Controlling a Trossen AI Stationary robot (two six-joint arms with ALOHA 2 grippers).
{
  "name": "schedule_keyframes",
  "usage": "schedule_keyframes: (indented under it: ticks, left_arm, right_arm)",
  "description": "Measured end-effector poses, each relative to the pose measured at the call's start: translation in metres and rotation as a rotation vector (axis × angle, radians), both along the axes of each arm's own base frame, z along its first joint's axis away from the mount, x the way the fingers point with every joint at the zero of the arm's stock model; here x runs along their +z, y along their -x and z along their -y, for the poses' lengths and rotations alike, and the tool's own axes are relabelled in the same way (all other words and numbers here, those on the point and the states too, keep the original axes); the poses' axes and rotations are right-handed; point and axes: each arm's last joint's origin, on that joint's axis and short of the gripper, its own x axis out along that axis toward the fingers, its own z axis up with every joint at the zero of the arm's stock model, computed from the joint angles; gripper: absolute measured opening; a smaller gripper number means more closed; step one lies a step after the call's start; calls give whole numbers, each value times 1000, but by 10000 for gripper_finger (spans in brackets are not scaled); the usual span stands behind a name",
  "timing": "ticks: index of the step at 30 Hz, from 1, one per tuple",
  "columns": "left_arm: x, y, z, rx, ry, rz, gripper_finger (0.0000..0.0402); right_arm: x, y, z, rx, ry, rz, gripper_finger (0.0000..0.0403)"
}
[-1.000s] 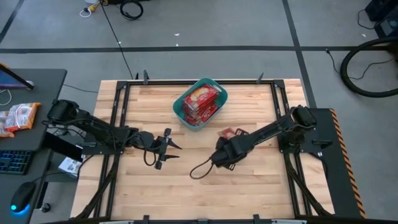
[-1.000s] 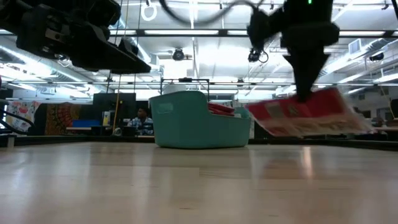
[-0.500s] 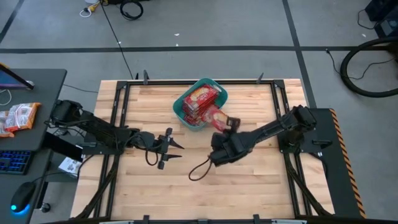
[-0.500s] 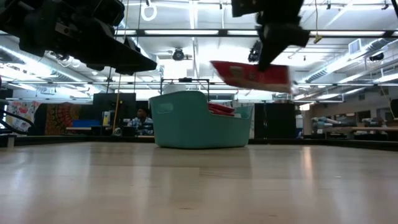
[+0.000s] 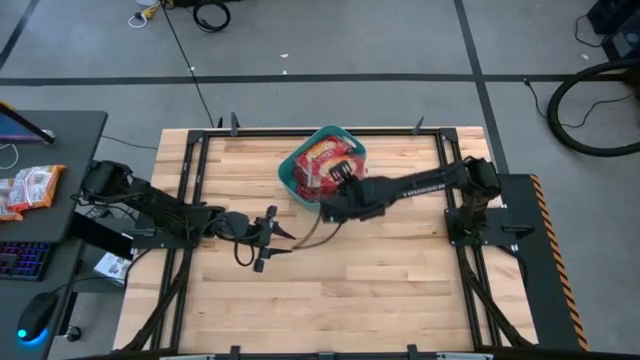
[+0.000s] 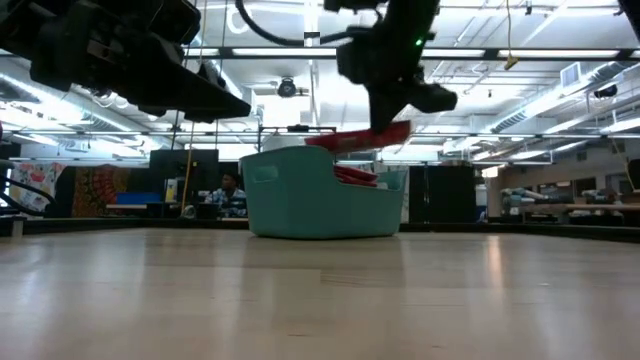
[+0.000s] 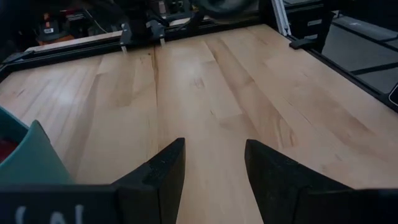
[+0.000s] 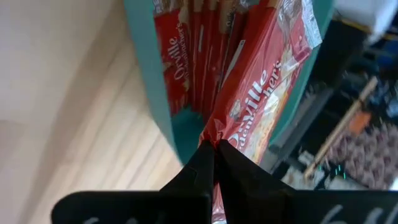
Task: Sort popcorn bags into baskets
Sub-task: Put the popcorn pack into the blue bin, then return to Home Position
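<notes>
The teal basket (image 5: pixel 291 181) stands near the table's far edge, with several red popcorn bags (image 5: pixel 316 158) on edge inside it. In the low view the basket (image 6: pixel 300 200) rests on its base. My right gripper (image 5: pixel 343 176) reaches over the basket's near right side, shut on one more red bag (image 8: pixel 273 81). That bag (image 6: pixel 358 138) shows just above the rim in the low view. My left gripper (image 5: pixel 279 241) hovers open over bare wood left of centre, and its fingers (image 7: pixel 163 172) stand well apart. My right gripper pinches the bag's long side edge between its two fingertips. It comes from the table's right side, slanting downward. The bag stretches away from the fingers over the basket, lifted, almost level, with its free end (image 6: pixel 315 142) slightly lower above the standing bags.
Black frame rails (image 5: pixel 190 180) border the wooden table. A dark cable loop (image 5: pixel 305 236) hangs below my right arm. A desk to the left holds loose packets (image 5: pixel 30 188), a keyboard and a mouse. The table's near half is bare wood (image 5: pixel 330 300).
My right gripper has risen from low over the table right of centre and swung toward the far edge and left, ending over the basket. The bag went with it, lifted clear and turned from a hanging tilt to nearly level above the rim.
</notes>
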Motion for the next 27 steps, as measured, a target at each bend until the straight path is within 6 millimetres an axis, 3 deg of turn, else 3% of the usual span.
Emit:
schedule_keyframes:
  ticks: [13, 20, 27]
  left_arm:
    - [-2, 1, 0, -2, -11, -21, 172]
    - [-4, 1, 0, -11, -45, -33, 172]
    - [-4, 1, 0, -12, -46, -32, 172]
  right_arm:
    - [8, -24, 79, 253, 16, -46, 13]
    - [7, -21, 99, 306, -43, -69, 54]
    - [7, -16, 112, 235, -52, -50, 85]
